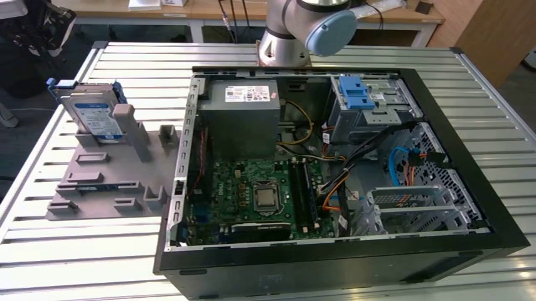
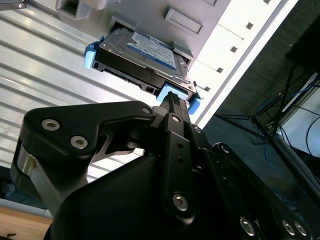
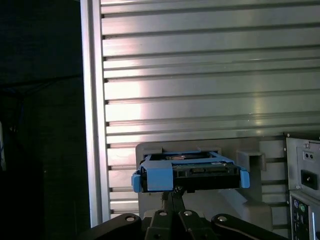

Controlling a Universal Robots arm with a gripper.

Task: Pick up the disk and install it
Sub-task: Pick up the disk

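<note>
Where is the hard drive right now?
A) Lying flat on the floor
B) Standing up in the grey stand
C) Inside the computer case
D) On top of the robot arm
B: the hard drive, in its blue carrier, stands on edge in the grey slotted stand, on the exterior view's left of the open computer case and outside it.

We see a robotics lab: a slatted aluminium desk (image 1: 75,257) carries an opened computer tower (image 1: 335,271) and a robot arm's base (image 1: 283,44), workbenches (image 1: 209,9) behind.
</note>
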